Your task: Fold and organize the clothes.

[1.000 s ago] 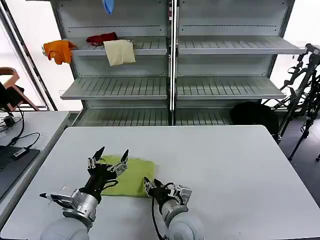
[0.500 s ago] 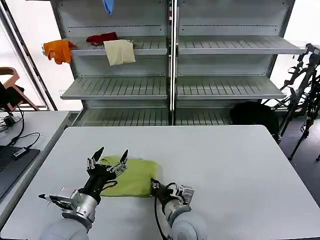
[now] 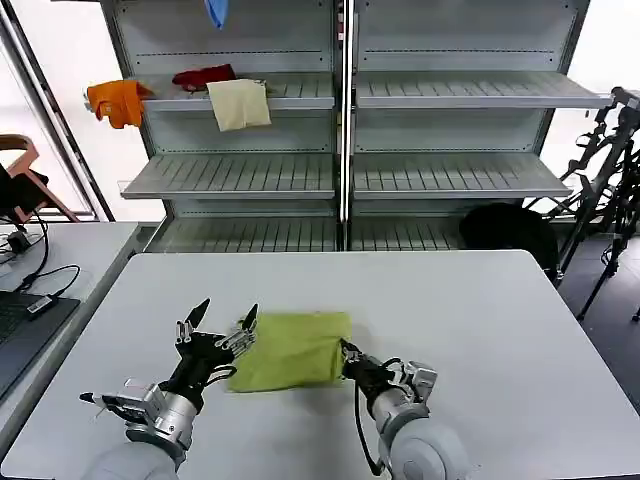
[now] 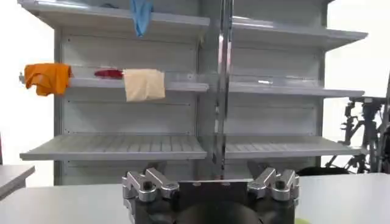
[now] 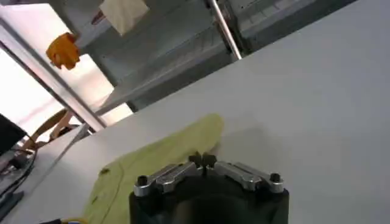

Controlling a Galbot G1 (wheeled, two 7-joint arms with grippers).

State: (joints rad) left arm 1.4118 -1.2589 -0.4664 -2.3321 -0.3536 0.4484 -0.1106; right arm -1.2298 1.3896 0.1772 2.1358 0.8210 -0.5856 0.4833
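Head view puts the folded lime t-shirt [image 3: 293,350] on the white surface [image 3: 480,330], near the robot's edge, and everything else is placed from it.

Left of the t-shirt, the left end effector [image 3: 218,322] hovers with its fingers spread wide and nothing between them; one fingertip reaches about to the t-shirt's left edge, though contact there cannot be told. It looks posted there to guard or steady that side rather than to grip.

At the t-shirt's right edge, the right end effector [image 3: 352,352] has its fingers pinched together. In the right wrist view the closed tips [image 5: 203,160] meet right at the cloth's hem [image 5: 210,131], so it most likely has a fold of fabric nipped and holds it low, close to the surface, probably to drag or square up the bundle without undoing the folds.

Beyond the t-shirt stands a metal shelf unit [image 3: 340,170]. Its upper left shelf carries an orange cloth [image 3: 117,101], a red cloth [image 3: 203,76] and a cream-yellow cloth [image 3: 238,103], with a blue cloth [image 3: 216,11] hanging above. The t-shirt itself lies on the surface, in no container.
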